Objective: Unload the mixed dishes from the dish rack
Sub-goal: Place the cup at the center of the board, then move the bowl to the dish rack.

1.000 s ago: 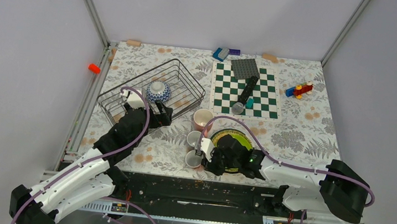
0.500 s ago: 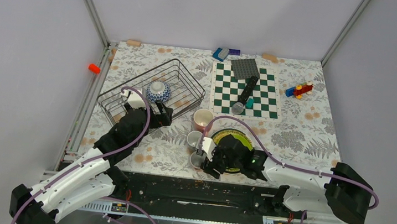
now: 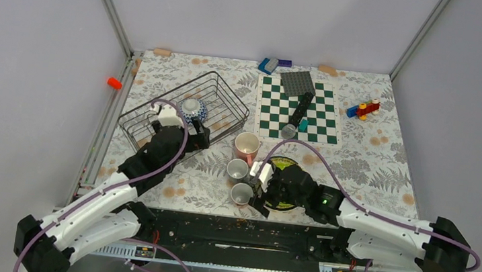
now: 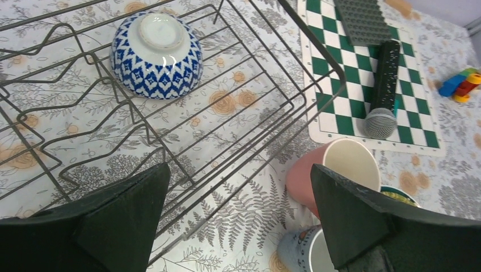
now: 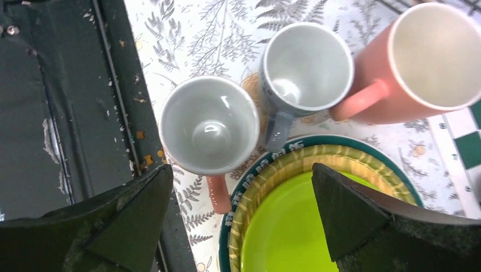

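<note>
— Where is the bowl [image 4: 156, 48]?
— Upside-down in the rack [image 4: 317, 41], upper left of the left wrist view. The left gripper [image 4: 238, 170] hangs spread and empty; the right gripper [image 5: 241, 170], likewise, hangs over the mugs [image 5: 210, 124].
— The risk?
— A finger snagging a wire would likely drag the rack.

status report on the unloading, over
Left gripper, right gripper open, empty. Bowl upside down in rack, last dish. Mugs, plates out. Nothing blocking.
</note>
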You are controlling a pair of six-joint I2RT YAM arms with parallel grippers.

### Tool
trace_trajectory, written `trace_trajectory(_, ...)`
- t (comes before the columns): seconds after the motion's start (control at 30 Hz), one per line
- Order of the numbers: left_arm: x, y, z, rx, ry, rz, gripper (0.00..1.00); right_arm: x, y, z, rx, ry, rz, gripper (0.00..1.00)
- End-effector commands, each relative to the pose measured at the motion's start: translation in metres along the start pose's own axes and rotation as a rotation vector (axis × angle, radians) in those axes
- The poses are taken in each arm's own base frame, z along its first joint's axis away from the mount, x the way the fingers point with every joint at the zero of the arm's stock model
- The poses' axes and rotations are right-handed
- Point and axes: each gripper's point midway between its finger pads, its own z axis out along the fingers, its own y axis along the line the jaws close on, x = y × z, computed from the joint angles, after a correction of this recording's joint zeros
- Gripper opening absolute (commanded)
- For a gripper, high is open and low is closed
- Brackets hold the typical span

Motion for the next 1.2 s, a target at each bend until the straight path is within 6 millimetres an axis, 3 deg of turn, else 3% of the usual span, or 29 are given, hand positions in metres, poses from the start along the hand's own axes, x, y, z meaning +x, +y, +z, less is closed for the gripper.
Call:
trace_trajectory(0.0, -0.024, 0.000, 0.007, -0.071, -0.042, -0.005, 0.99, -0.032, -0.018, -0.016, 0.106, -0.077, 0.003, 0.99)
trace_trajectory(0.13, -0.030, 0.004, 0.020, -0.108, -0.044, -0.011, 0.99, -0.064, -0.037, -0.029, 0.209, -0.170, 0.038, 1.00)
trace_trajectory(0.33, -0.039, 0.005, 0.056, -0.051, -0.016, -0.037, 0.99, -0.110, -0.079, -0.034, 0.412, -0.256, 0.086, 1.00)
trace_trajectory(0.47, -0.042, 0.011, 0.084, -0.056, 0.016, -0.035, 0.99, -0.130, -0.108, -0.022, 0.506, -0.210, 0.167, 1.00)
trace_trajectory(0.7, -0.065, 0.030, 0.131, -0.045, 0.014, -0.111, 0.99, -0.154, -0.169, 0.006, 0.609, -0.164, 0.261, 1.00)
trace_trajectory(0.87, -0.065, 0.038, 0.156, -0.014, 0.037, -0.141, 0.99, -0.159, -0.219, 0.027, 0.678, -0.136, 0.317, 1.00)
trace_trajectory(1.17, -0.045, 0.036, 0.186, 0.054, 0.142, -0.116, 0.99, -0.135, -0.261, 0.075, 0.666, -0.032, 0.350, 0.95)
